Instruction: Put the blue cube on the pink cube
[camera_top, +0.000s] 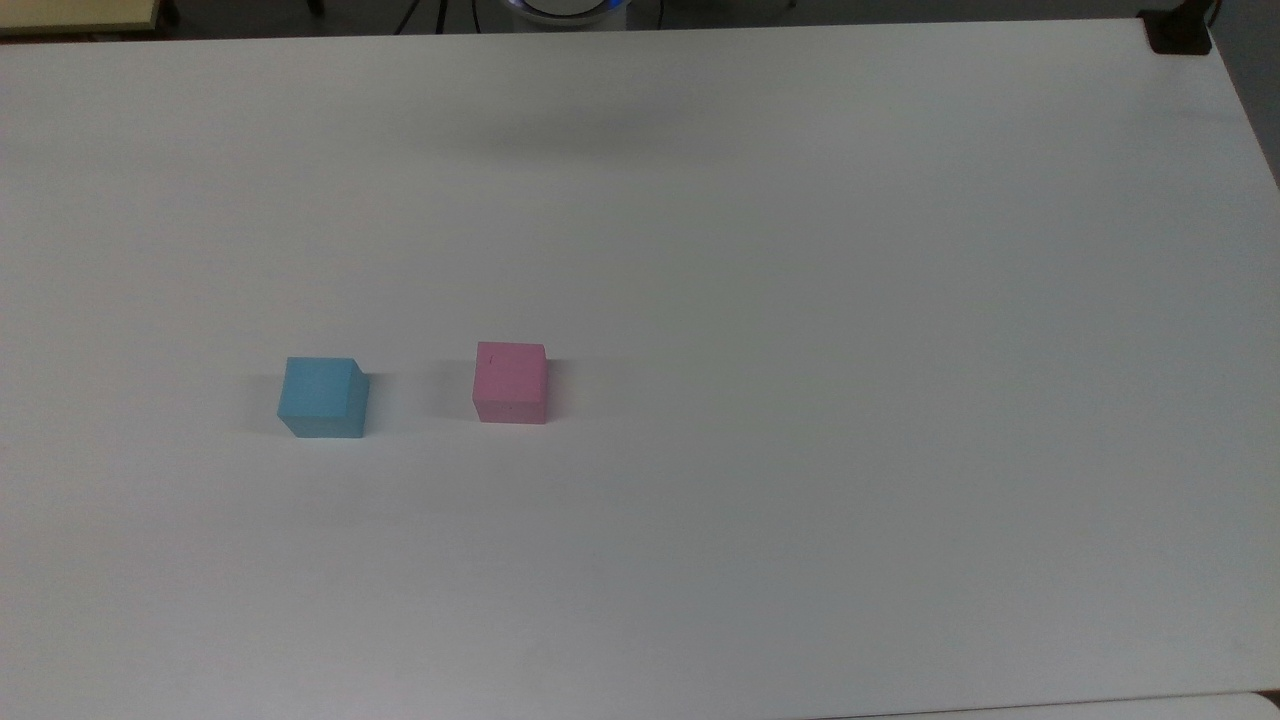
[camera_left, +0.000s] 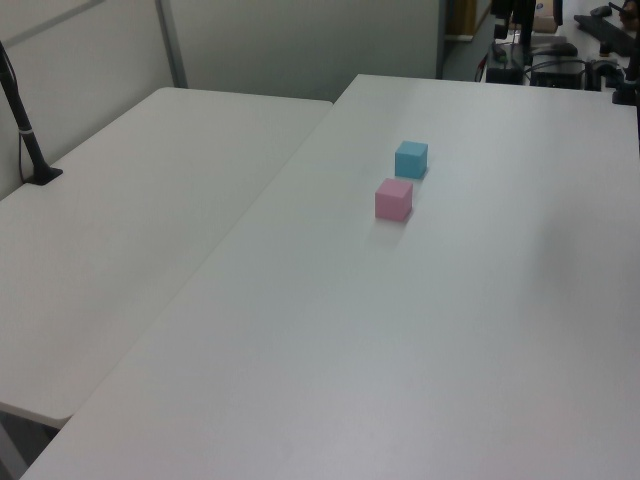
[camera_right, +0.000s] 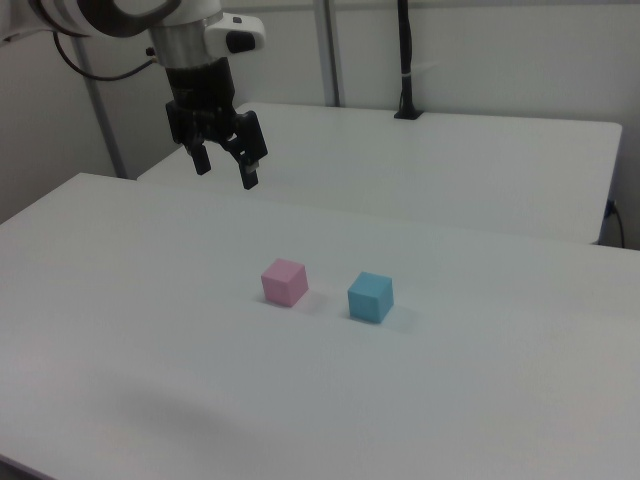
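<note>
The blue cube (camera_top: 322, 397) rests on the white table (camera_top: 800, 300), to the top view's left of the pink cube (camera_top: 510, 382), with a gap of about one cube width between them. In the left view the blue cube (camera_left: 411, 159) lies just beyond the pink cube (camera_left: 393, 199). In the right view the pink cube (camera_right: 284, 282) is left of the blue cube (camera_right: 370, 296). My gripper (camera_right: 225, 170) hangs open and empty, high above the table, up and to the right view's left of both cubes.
A second white table (camera_left: 110, 230) adjoins on the left view's left, with a black post (camera_left: 25, 125) clamped at its edge. A black clamp (camera_top: 1178, 35) sits at the top view's far right corner. Cables and equipment (camera_left: 560, 60) lie beyond the left view's far end.
</note>
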